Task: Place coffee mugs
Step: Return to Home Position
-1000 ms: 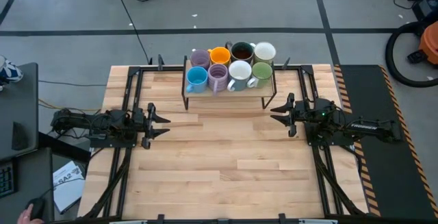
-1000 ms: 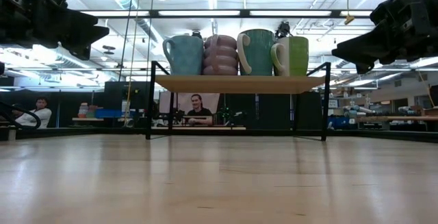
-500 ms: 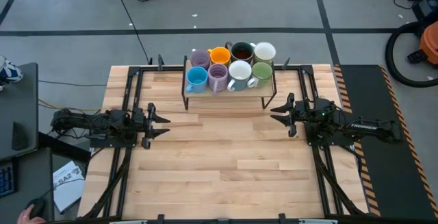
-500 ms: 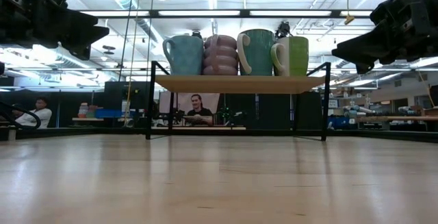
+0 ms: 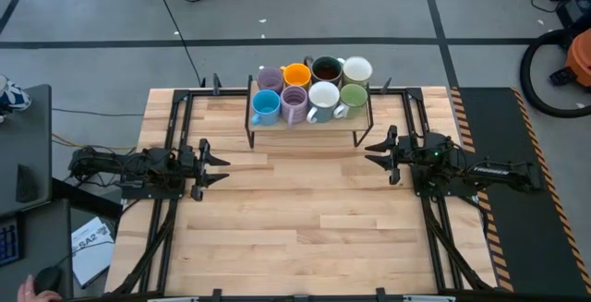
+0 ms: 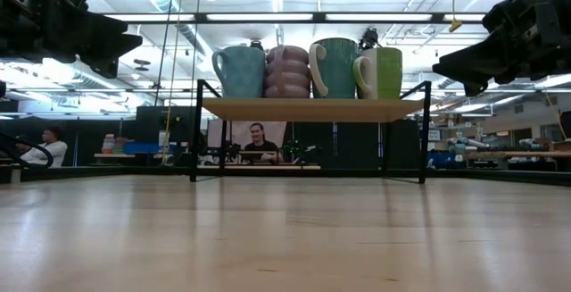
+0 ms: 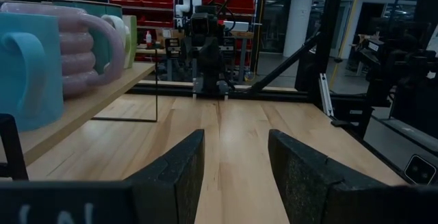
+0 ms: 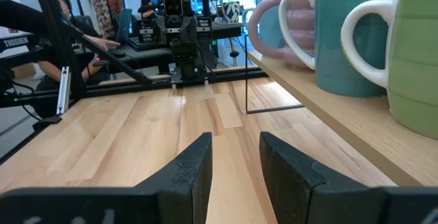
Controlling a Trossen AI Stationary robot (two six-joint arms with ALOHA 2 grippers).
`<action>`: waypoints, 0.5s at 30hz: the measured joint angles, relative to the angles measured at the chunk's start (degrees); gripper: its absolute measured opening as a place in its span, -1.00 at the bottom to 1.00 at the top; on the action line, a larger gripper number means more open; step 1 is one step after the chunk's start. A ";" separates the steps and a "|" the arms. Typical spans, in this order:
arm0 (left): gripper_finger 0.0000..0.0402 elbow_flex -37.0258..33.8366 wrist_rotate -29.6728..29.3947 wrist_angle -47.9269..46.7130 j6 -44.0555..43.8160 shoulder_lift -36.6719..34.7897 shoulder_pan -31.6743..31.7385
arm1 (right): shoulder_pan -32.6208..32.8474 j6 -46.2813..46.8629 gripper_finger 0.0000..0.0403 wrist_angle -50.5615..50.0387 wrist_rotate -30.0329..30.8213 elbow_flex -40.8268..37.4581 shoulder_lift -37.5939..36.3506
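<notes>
Eight coffee mugs stand on their bases in two rows on a raised wooden shelf [image 5: 309,120] at the table's far middle. The far row holds lavender [image 5: 269,78], orange [image 5: 295,74], dark brown [image 5: 326,68] and cream [image 5: 356,69] mugs. The near row holds blue [image 5: 265,107], lavender [image 5: 295,105], teal with white inside [image 5: 322,99] and pale green [image 5: 353,100] mugs. My left gripper [image 5: 222,167] hangs open over the table's left side and points toward the right. My right gripper [image 5: 371,153] hangs open over the right side, facing it. Both are above the tabletop and apart from the shelf.
The shelf stands on thin black wire legs [image 6: 194,131], with free room beneath it. A black frame [image 5: 175,108] runs along the table's edges. The bare wooden tabletop [image 5: 295,219] lies between and in front of the arms. People sit in the room beyond [image 6: 259,145].
</notes>
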 joint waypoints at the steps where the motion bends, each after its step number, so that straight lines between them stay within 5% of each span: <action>1: -0.16 -0.02 0.00 -0.01 0.00 0.00 -0.01 | -0.02 0.00 -0.36 0.00 0.00 0.00 0.00; 15: -0.16 0.00 0.00 -0.35 -0.07 0.00 -0.01 | -0.02 0.00 -0.36 0.00 0.01 0.00 0.00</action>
